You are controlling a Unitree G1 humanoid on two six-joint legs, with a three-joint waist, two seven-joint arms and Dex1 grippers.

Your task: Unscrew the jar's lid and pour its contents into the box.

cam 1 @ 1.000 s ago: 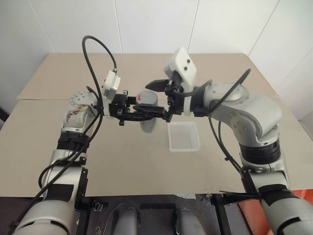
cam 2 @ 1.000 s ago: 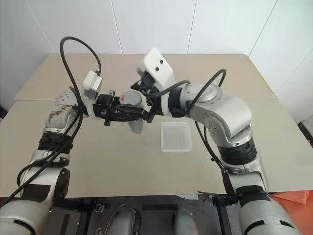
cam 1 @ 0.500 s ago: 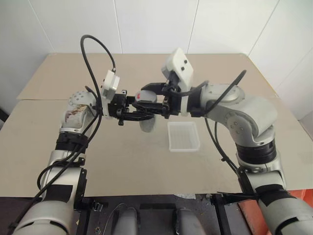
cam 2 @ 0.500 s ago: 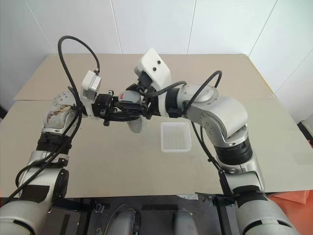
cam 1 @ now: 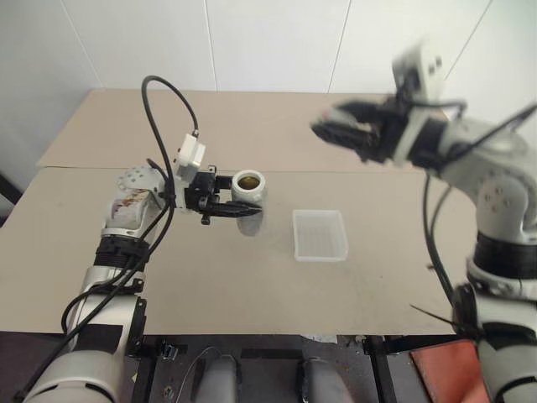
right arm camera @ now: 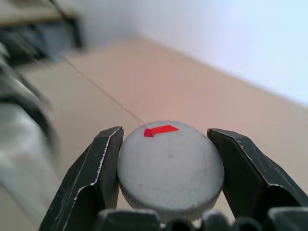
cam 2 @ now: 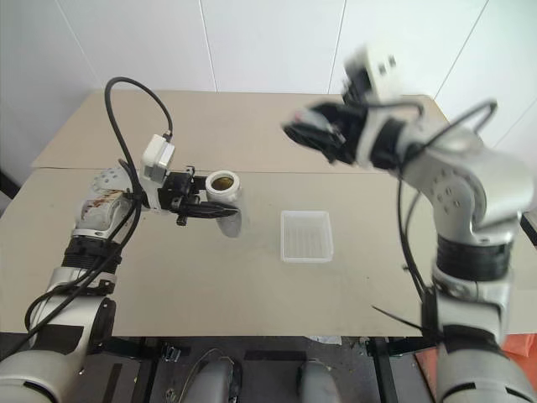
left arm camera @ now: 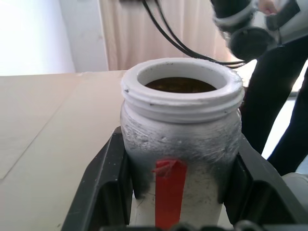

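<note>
The jar (cam 1: 248, 188) stands upright above the table with its mouth uncovered, and my left gripper (cam 1: 237, 211) is shut on its body. Up close, the jar (left arm camera: 180, 144) has a white threaded rim, a red mark on its side and dark brown contents (left arm camera: 180, 85) inside, with a black finger pressed on each side. My right gripper (cam 1: 340, 133) is raised at the upper right, well away from the jar, shut on the round grey lid (right arm camera: 170, 166), which has a small red mark on top. The translucent white box (cam 1: 320, 234) lies on the table, right of the jar.
The beige table (cam 1: 252, 277) has a seam running across it behind the jar. White walls close off the far side. An orange-red object (cam 1: 440, 369) sits at the lower right below the table edge.
My right gripper has shut on the lid and swung up and to the right with it, leaving the jar's mouth uncovered. The left gripper has kept still with the jar.
</note>
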